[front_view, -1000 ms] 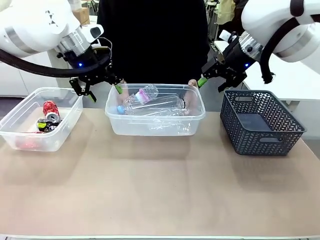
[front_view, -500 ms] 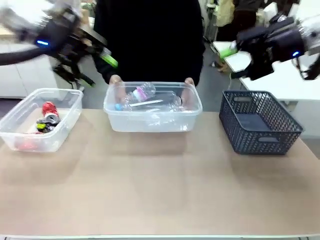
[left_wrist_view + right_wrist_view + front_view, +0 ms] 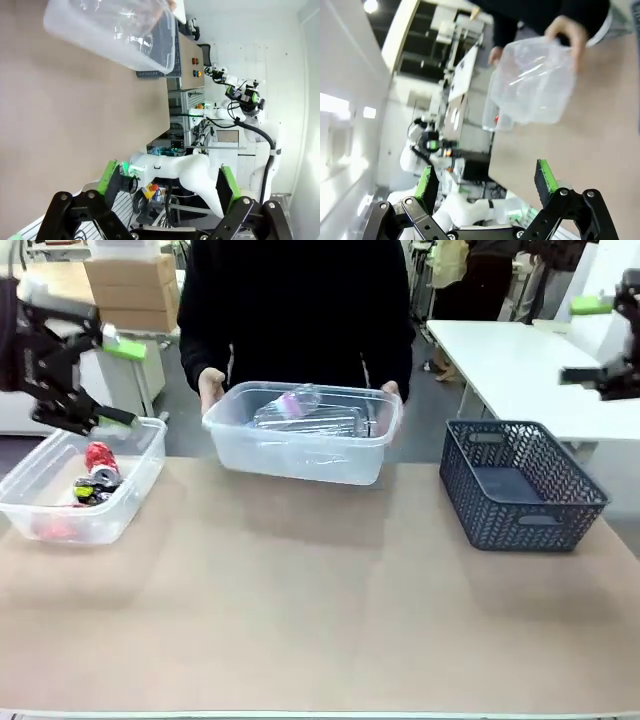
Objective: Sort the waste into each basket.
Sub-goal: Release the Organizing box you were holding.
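Note:
A person's hands hold the middle clear basket lifted off the table, with clear plastic bottles inside it. The left clear basket rests on the table and holds crushed red cans. My left gripper hangs open and empty above that basket's far end. My right gripper is open and empty, high at the right edge, beyond the dark basket. The left wrist view shows its open gripper with the lifted basket far off. In the right wrist view the open gripper faces the held basket.
A dark grey-blue lattice basket stands empty at the right of the table. The person in black stands close at the far edge. A white table and cardboard boxes lie behind.
Both arms have swung outward and up, away from the middle basket. The person has lifted that basket off the table.

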You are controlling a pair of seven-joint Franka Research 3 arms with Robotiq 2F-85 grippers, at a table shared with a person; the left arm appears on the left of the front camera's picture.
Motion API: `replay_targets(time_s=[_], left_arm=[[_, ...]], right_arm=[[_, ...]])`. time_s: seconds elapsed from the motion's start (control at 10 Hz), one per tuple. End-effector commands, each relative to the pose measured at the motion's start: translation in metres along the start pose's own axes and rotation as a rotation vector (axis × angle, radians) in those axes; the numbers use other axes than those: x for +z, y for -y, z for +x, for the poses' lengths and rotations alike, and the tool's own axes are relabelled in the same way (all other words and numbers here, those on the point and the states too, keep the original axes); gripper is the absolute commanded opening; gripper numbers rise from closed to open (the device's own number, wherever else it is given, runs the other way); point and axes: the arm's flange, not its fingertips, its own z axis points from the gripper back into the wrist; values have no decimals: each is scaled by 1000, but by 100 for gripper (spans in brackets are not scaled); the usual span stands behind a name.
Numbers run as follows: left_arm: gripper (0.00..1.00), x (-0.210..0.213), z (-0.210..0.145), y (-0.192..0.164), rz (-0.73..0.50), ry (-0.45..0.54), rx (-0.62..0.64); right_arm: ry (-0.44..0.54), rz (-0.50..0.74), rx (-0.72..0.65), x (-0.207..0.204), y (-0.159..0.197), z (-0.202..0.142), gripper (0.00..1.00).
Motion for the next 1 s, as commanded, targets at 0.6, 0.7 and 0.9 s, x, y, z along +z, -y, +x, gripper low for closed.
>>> replay_targets(time_s=[0.6, 0.7, 0.9], left_arm=[[100, -14, 11, 24, -5, -34, -1], [100, -14, 11, 24, -5, -34, -1], [100, -14, 11, 24, -5, -34, -1]], right_arm=[[-63, 32, 21, -16, -12, -9, 100], [-63, 32, 21, -16, -12, -9, 100], [-63, 32, 21, -16, -12, -9, 100]])
